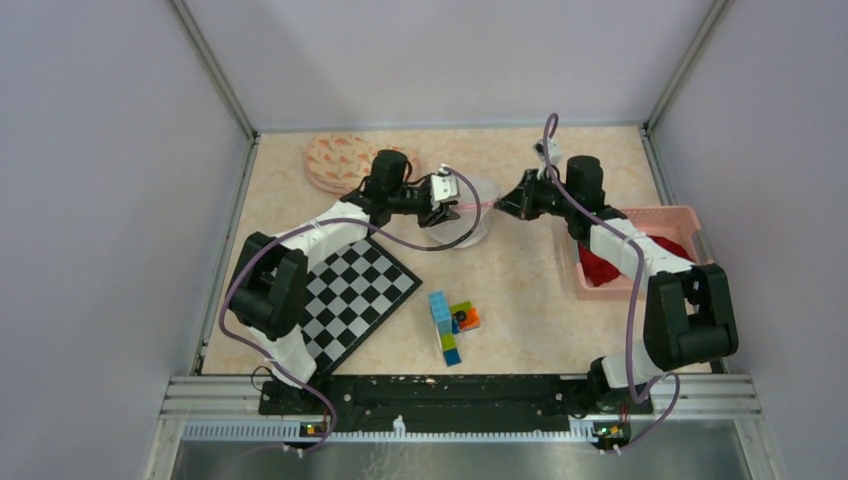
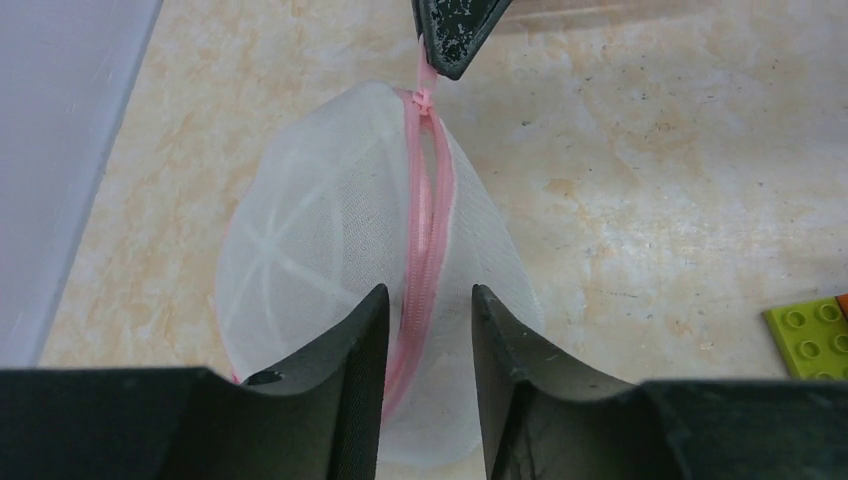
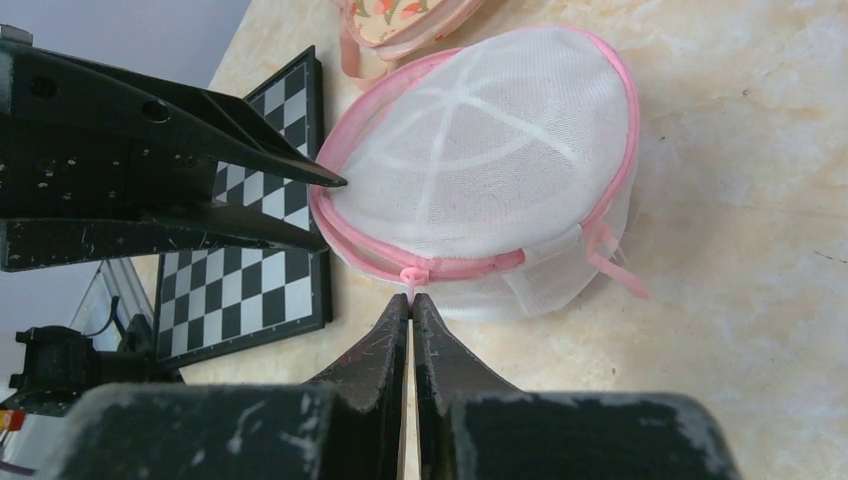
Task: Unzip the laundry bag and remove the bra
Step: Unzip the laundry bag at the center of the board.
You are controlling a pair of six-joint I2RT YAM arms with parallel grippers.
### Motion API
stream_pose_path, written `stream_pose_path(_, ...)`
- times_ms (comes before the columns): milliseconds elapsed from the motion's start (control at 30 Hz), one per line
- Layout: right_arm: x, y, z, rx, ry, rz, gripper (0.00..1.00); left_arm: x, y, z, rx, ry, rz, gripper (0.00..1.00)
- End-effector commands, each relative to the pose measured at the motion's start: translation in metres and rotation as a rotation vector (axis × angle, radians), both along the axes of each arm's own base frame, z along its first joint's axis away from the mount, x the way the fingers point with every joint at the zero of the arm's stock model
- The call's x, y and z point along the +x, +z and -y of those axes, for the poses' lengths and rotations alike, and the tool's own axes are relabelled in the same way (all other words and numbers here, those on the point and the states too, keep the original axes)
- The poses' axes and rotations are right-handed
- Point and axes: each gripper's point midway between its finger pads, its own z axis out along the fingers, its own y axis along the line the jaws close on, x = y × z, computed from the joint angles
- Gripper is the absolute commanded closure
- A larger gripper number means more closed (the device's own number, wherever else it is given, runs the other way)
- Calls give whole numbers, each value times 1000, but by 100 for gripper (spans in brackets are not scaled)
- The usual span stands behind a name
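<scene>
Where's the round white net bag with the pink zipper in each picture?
Top view: the white mesh laundry bag sits in the middle, slightly above centre.
Left wrist: it fills the centre-left.
Right wrist: upper middle.
Shared landmark: the pink zipper pull, pinched by the right gripper.

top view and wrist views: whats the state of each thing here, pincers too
laundry bag, domed, zip not opened wide
zip pull, pinched at its end
right pincer, shut on zip pull
left pincer, open, astride the bag's zip
pink basket, upright, red cloth inside
chessboard, lying flat
toy bricks, joined in a clump
floral fabric piece, outside the bag
</scene>
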Motion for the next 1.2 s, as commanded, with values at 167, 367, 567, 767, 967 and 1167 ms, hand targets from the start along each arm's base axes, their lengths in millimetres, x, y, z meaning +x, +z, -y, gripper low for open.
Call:
stream_pose_path(167,3,34,-21,39,59,102,100,-13,39,14,-86,-82,49,48)
stream_pose_path(367,-1,35,-30,39,88,112,100,-6,39,26,-97,-74,26,48)
stream_pose_path(567,-2,33,-29,26,88,112,100,-4,27,27,-75,-68,6,67)
stream_pose_path(767,6,24,-12,-6,32,97,100,0,10,13,-27,-21,-3,99)
stream_pose_path(967,21,18,10,-37,-38,97,100,1,-6,-3,15,17,-9,100)
stream_pose_path(1167,23,17,6,-23,-26,93,100,-3,-11,-1,16,5,-32,100)
